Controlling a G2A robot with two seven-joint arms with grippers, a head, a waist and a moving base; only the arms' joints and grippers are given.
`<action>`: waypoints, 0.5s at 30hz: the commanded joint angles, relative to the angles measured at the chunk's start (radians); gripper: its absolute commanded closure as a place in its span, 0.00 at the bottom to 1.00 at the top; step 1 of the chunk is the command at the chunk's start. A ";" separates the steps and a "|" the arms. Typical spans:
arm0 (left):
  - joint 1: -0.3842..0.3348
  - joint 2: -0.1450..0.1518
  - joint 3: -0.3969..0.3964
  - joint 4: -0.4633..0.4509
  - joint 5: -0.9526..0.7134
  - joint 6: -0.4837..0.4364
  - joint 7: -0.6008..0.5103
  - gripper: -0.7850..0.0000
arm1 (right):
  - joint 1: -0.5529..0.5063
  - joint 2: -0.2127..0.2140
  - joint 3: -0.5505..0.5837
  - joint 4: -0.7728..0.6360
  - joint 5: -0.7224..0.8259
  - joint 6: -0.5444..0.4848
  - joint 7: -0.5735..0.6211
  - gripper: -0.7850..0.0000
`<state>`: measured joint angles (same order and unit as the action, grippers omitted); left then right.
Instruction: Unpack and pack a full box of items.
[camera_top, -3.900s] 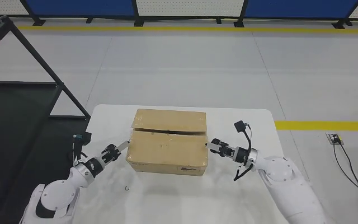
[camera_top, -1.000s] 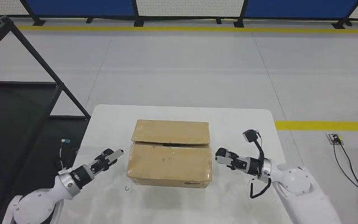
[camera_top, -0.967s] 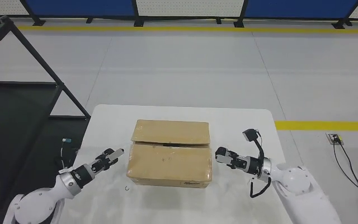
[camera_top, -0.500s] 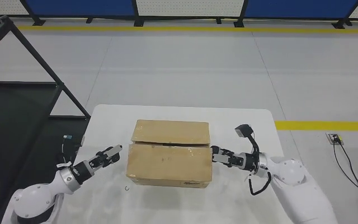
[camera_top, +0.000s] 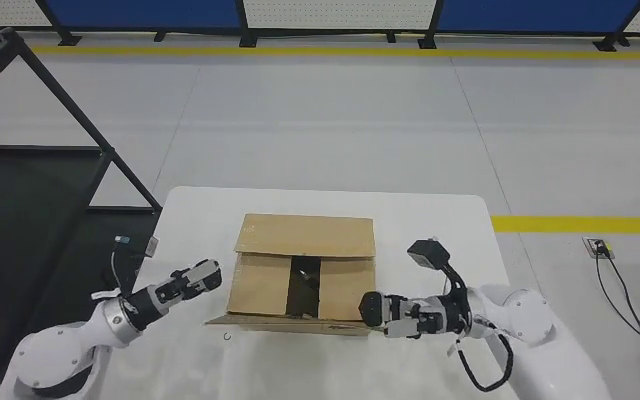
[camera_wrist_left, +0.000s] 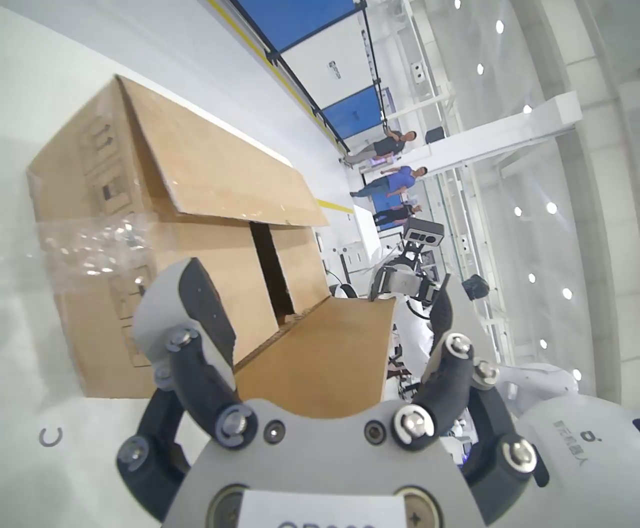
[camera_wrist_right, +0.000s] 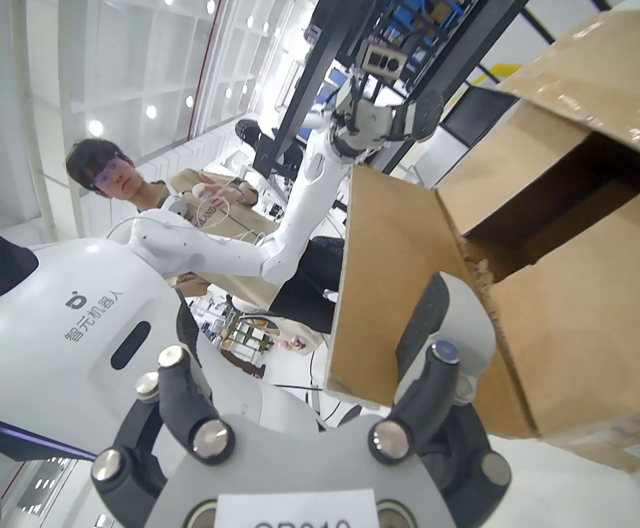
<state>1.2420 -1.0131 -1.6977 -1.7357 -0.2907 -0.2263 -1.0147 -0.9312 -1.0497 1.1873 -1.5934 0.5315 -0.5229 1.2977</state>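
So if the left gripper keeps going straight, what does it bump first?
Probably the opened front flap of the cardboard box. The flap's end shows right between the fingers of the open left gripper. How close it is, I can't tell.

Box (camera_top: 262, 283) contents hidden in shadow

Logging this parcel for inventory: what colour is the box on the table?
Plain brown cardboard; the box shows best in the top view.
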 joint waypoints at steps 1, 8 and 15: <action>-0.002 0.003 0.007 -0.003 -0.029 -0.016 -0.069 0.00 | -0.018 0.016 -0.006 -0.039 -0.016 0.004 0.004 0.00; -0.011 0.015 0.021 0.015 -0.109 -0.054 -0.245 0.00 | -0.051 0.066 -0.063 -0.082 -0.115 -0.020 -0.020 0.00; -0.006 0.027 0.030 0.020 -0.118 -0.086 -0.360 0.00 | -0.026 0.104 -0.144 -0.034 -0.130 -0.062 -0.062 0.00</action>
<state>1.2345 -0.9878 -1.6696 -1.7181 -0.4134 -0.3098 -1.3623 -0.9625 -0.9499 1.0541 -1.6394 0.3965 -0.5792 1.2412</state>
